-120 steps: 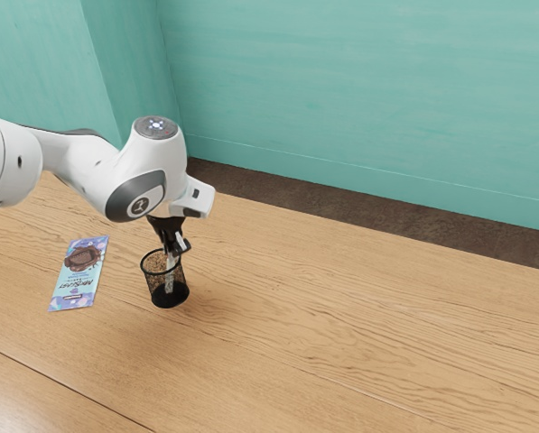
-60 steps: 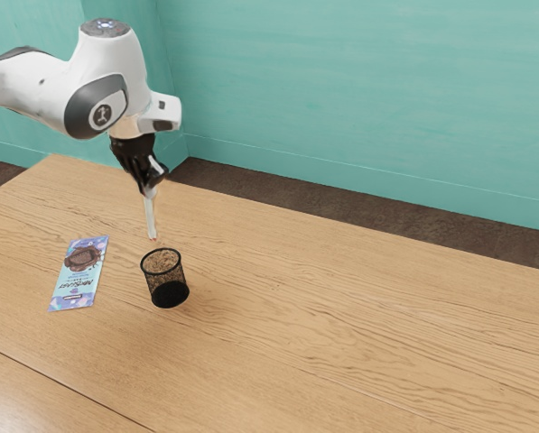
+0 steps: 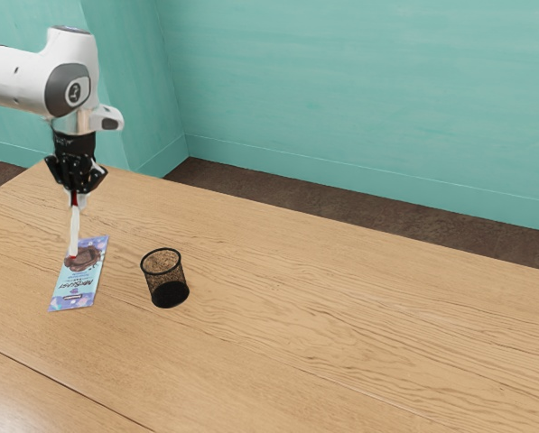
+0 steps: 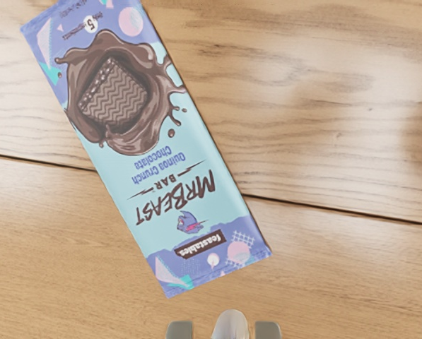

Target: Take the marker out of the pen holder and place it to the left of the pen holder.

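The marker (image 3: 74,231) points downward, its long axis almost vertical. The hand (image 3: 75,198) also points down, above the chocolate bar (image 3: 73,290). The jaws are gripping the marker near its upper end; its lower part extends below them, perhaps without touching the bar, and toward the exterior view's left from the pen holder (image 3: 170,293).

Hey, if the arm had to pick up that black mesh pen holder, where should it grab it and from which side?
I'd pinch the black mesh pen holder at its rim, coming straight down, one jaw inside and one outside: it stands upright, its round mouth open upward, its wall thin. The marker would likely need setting down first.
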`<state>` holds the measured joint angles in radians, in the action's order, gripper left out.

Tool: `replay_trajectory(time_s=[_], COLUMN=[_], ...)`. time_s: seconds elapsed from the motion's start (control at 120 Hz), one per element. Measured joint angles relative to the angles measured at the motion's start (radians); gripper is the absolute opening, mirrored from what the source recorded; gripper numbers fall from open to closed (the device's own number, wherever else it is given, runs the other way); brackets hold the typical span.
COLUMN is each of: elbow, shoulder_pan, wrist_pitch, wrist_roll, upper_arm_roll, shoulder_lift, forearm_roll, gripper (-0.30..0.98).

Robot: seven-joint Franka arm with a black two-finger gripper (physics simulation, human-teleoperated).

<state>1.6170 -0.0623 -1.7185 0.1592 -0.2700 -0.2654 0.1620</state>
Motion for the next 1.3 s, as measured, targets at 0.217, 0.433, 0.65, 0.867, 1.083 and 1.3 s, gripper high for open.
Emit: replay_trajectory(time_s=[0.217, 0.433, 0.65, 0.867, 1.083, 1.3], elbow=[-0.243, -0.383, -0.397, -0.396, -0.301, 0.154], shoulder_pan=[-0.054, -0.064, -0.071, -0.068, -0.008, 0.250], wrist_pitch=[0.033, 0.047, 0.040, 0.027, -0.010, -0.173], wrist_roll=[0.054, 0.104, 0.140, 0.177, 0.211, 0.242], upper_arm_roll=[0.016, 0.029, 0.028, 0.028, 0.021, 0.023], shoulder_lift=[-0.235, -0.418, -0.466, -0.466, -0.305, 0.179], forearm_roll=[-0.076, -0.138, -0.173, -0.201, -0.215, -0.187], gripper=[-0.09, -0.09, -0.08, 0.37, 0.57, 0.64])
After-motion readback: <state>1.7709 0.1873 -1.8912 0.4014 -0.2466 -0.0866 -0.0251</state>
